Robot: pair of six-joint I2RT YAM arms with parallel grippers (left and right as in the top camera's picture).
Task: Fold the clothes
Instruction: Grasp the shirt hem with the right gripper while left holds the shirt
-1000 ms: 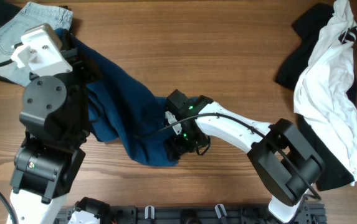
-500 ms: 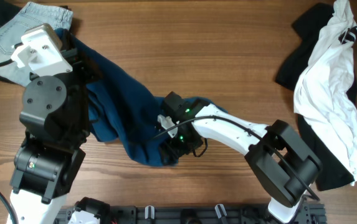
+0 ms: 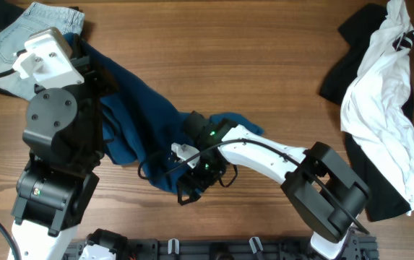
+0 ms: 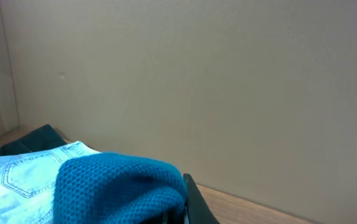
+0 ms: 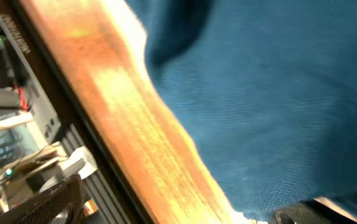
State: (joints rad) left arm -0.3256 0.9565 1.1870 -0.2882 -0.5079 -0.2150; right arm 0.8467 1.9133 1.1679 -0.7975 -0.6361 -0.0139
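The teal-blue shirt (image 3: 138, 119) hangs from my raised left gripper down to the middle of the table, wrinkled. My left gripper (image 4: 187, 208) is raised at the upper left, hidden under the arm in the overhead view. It is shut on a fold of the shirt (image 4: 119, 186), which drapes over its black finger. My right gripper (image 3: 188, 189) is low over the shirt's near end, by the table's front edge. Its wrist view is blurred and shows the fabric (image 5: 278, 93) close up with two dark fingertips, wide apart, at its bottom edge. These jaws are open.
Pale-blue jeans (image 3: 19, 36) lie at the back left, partly under the left arm; they also show in the left wrist view (image 4: 22, 177). A white garment on black cloth (image 3: 384, 108) lies at the right. The table's front edge (image 5: 134, 143) and a dark rail are close to the right gripper.
My right gripper has moved left and toward the table's front edge over the shirt's near end, its wrist turning. The left arm and the rest of the shirt have not moved.
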